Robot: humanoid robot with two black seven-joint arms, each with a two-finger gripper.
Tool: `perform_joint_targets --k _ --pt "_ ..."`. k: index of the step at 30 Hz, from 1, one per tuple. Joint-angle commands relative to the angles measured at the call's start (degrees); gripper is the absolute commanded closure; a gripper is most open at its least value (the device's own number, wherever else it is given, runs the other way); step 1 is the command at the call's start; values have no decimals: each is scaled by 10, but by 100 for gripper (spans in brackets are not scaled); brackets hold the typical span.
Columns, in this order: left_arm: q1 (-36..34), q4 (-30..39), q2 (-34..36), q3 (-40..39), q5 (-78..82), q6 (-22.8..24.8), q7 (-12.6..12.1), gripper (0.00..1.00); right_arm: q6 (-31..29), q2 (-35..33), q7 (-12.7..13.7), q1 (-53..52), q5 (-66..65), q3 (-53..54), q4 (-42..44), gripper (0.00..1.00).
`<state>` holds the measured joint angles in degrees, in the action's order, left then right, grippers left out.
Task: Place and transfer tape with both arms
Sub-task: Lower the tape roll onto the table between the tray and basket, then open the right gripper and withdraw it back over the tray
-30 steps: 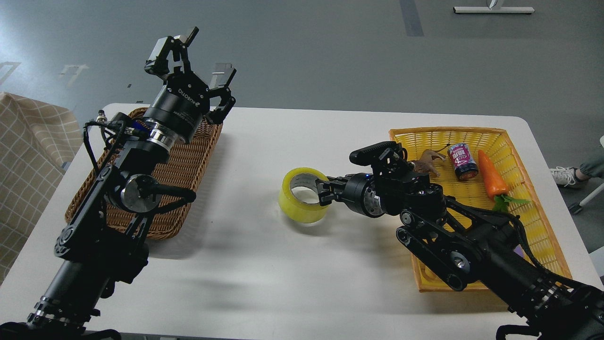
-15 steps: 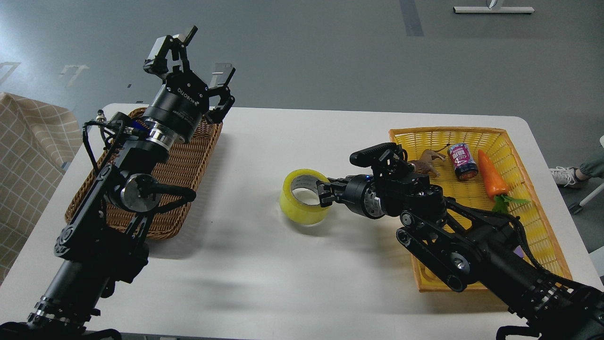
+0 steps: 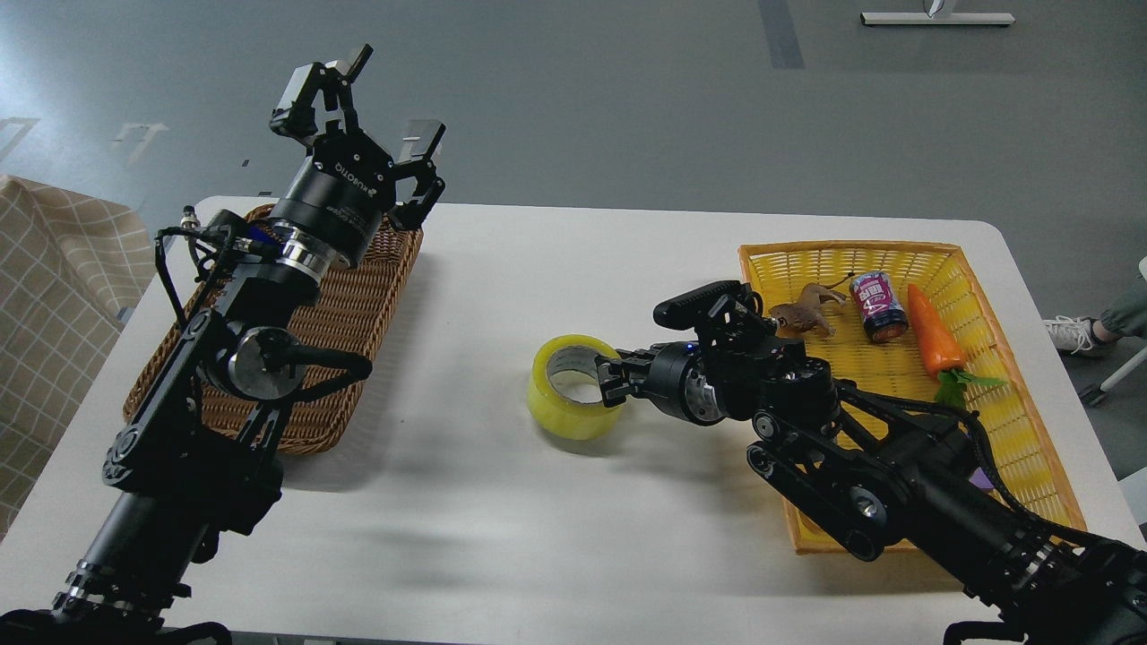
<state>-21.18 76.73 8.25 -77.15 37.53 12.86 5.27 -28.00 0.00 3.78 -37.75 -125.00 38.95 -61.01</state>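
The tape (image 3: pixel 563 414), a yellow-green roll with a grey-white core, lies flat with its hole facing up, low over the middle of the white table (image 3: pixel 556 555). I cannot tell whether it touches the table. My right gripper (image 3: pixel 609 380) comes in from the right and is shut on the roll's right wall, one finger inside the ring and one outside. My left gripper (image 3: pixel 394 97) is open and empty, raised high above the far end of the brown wicker basket (image 3: pixel 354 305), well to the left of the tape.
A yellow plastic basket (image 3: pixel 1021 421) at the right holds a toy animal (image 3: pixel 802 313), a purple can (image 3: pixel 878 307) and a carrot (image 3: pixel 932 340). My right arm lies over its near left part. A checked cloth (image 3: pixel 54 296) hangs off the table's left side.
My right gripper has moved the tape slightly left and toward me, lower in the view. The left gripper has hardly moved and stays open.
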Motion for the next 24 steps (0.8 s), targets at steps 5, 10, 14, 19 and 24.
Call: perform_joint_targets --k 5,10,14,19,24 --pt "0 1 0 0 0 0 0 2 0 0 -1 -1 0 -21 -1 91" --pt "0 1 2 1 0 1 0 2 0 0 -1 -1 0 -23 -1 90" --pt "0 1 3 1 0 1 0 2 0 0 -1 -2 0 -23 -1 74" --pt "0 1 3 1 0 1 0 2 0 0 0 -3 0 -18 -1 20" --pt "0 1 5 1 0 1 0 2 0 0 0 -2 0 2 -1 6"
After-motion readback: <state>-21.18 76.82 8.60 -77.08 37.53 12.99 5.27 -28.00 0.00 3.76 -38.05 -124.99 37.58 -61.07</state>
